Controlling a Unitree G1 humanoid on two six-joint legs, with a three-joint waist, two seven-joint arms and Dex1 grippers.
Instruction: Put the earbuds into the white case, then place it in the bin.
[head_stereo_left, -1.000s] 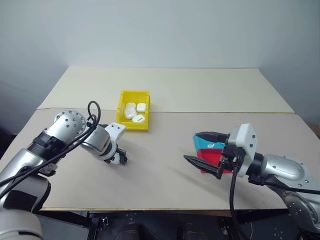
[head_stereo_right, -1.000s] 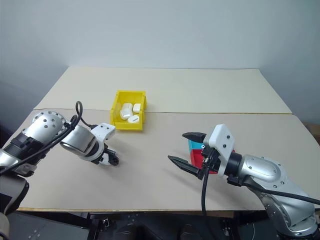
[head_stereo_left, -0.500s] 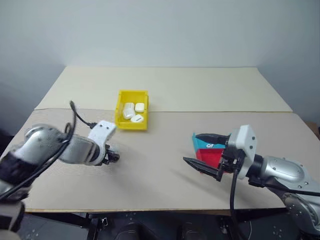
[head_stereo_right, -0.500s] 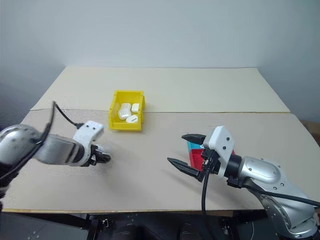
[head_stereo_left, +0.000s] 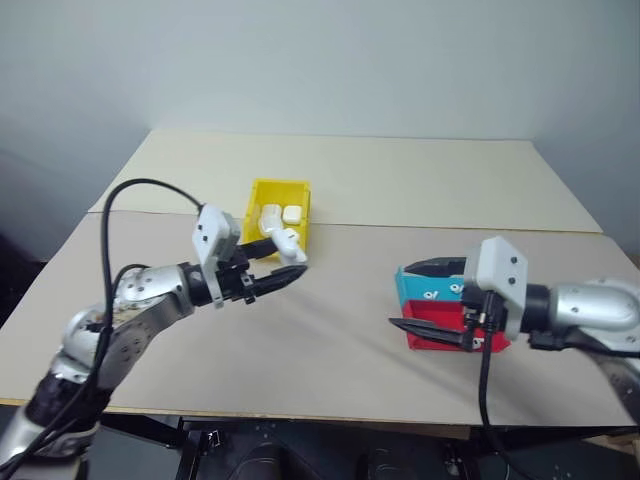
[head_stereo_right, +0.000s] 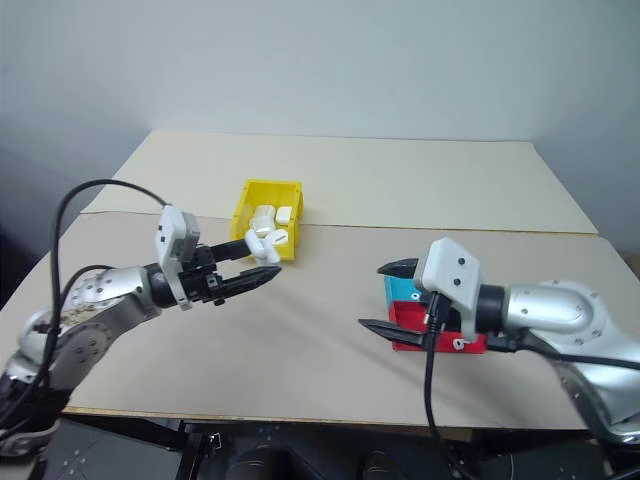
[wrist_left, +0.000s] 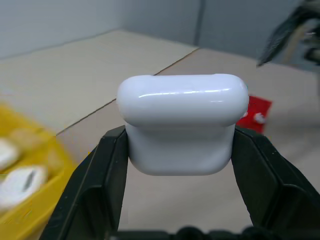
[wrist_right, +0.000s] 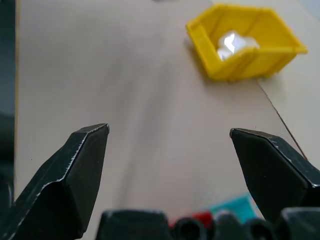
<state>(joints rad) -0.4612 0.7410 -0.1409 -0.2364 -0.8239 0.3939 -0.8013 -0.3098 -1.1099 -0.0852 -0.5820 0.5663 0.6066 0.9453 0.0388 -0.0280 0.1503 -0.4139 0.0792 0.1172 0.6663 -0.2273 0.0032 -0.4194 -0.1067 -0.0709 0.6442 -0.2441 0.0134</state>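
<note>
Left gripper (wrist_left: 180, 150) up off the table, its two black fingers (wrist_left: 95, 185) pinching the white case (wrist_left: 182, 122) between their tips, just in front of the yellow bin (head_stereo_left: 262, 196), right gripper (head_stereo_left: 418, 296) spread wide, holding nothing, by the red tray (head_stereo_left: 440, 335)

Soft, even light falls from above on the table (head_stereo_left: 360, 330), which reads bright against a dimmer grey wall (head_stereo_left: 330, 60). Shadows are faint and blurred at their edges: a pale one lies on the table under the right pincer (head_stereo_left: 425, 297), another under the left pincer (head_stereo_left: 290, 272). The head views are fairly sharp, with slight softness on the left arm. In the left wrist view the case (wrist_left: 182, 127) is crisp, with streaks of glare along its glossy top, while the bin (wrist_left: 25, 200) and everything behind are out of focus. In the right wrist view the near fingers (wrist_right: 75, 170) are sharp and the bin's contents are blown out white.
</note>
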